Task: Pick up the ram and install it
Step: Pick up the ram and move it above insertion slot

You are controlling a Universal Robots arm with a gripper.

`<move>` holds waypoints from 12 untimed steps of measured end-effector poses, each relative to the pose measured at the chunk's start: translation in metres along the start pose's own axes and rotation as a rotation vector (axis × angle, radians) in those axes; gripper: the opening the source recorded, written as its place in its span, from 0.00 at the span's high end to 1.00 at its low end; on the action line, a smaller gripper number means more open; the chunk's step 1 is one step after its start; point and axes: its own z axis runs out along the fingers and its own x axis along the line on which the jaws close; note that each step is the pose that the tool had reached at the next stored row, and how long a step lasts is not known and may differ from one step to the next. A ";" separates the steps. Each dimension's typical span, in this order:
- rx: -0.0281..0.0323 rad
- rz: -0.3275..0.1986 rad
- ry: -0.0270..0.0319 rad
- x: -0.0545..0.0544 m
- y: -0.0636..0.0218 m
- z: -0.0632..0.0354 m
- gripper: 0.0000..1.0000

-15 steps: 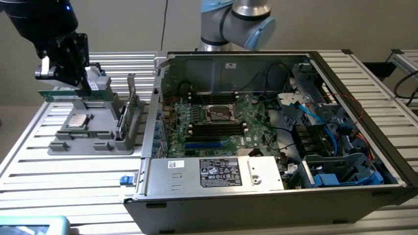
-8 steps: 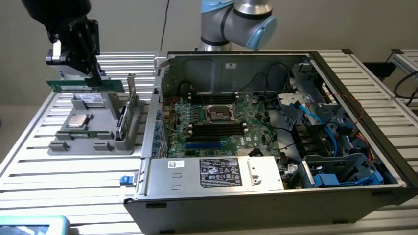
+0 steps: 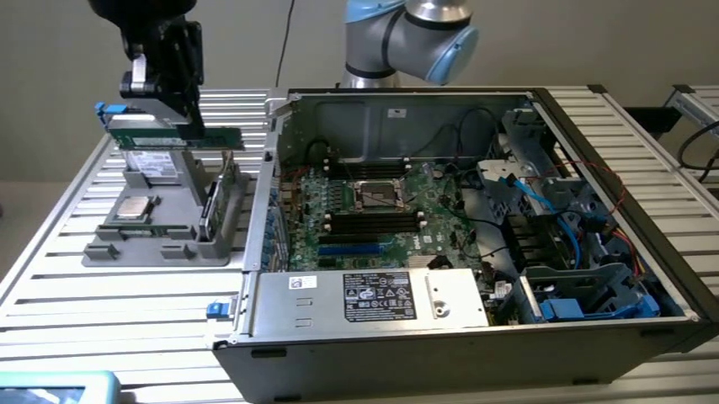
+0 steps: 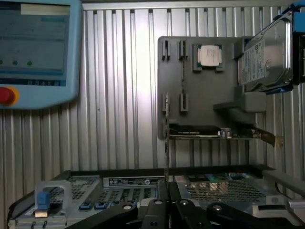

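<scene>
Ram [image 3: 215,136] hangs level in the closed hand [image 3: 174,118], pinched near mid-length by its flat faces, above the grey parts tray [image 3: 124,240] beside the open computer case [image 3: 472,337]. We judge it light, stiff and thin but fragile, best held mid-length, clear of its connector edge

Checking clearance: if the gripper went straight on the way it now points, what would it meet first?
Likely the gray parts tray below, reached first by the ram the gripper holds; depth unclear.
</scene>
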 end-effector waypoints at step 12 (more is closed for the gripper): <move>-0.0004 -0.003 0.0000 -0.003 -0.0543 -0.0007 0.87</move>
